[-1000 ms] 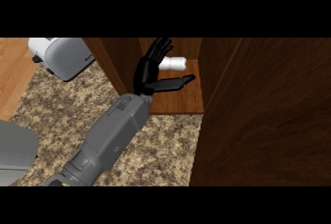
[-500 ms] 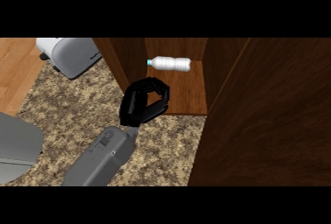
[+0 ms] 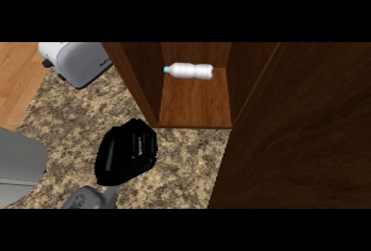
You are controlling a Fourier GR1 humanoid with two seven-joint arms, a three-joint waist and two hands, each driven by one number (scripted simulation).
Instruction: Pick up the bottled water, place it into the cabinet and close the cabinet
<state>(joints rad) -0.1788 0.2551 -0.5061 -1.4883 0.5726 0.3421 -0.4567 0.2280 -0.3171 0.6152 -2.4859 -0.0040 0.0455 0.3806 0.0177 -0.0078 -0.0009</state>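
The bottled water [image 3: 190,71], white with a pale blue cap, lies on its side at the back of the wooden cabinet's shelf [image 3: 194,105]. The cabinet door [image 3: 304,137] stands open and fills the right side of the view. My left hand [image 3: 128,153] is over the speckled counter, just outside the cabinet's front left corner and well short of the bottle. Its fingers are relaxed and hold nothing. The right hand does not show.
A silver toaster [image 3: 76,61] stands at the back left on the granite counter [image 3: 65,112]. A grey rounded object [image 3: 18,166] sits at the left edge. A wooden surface [image 3: 18,78] lies beyond the counter's left side.
My left hand has pulled back out of the cabinet, down and to the left over the counter. The bottle stays lying on the shelf.
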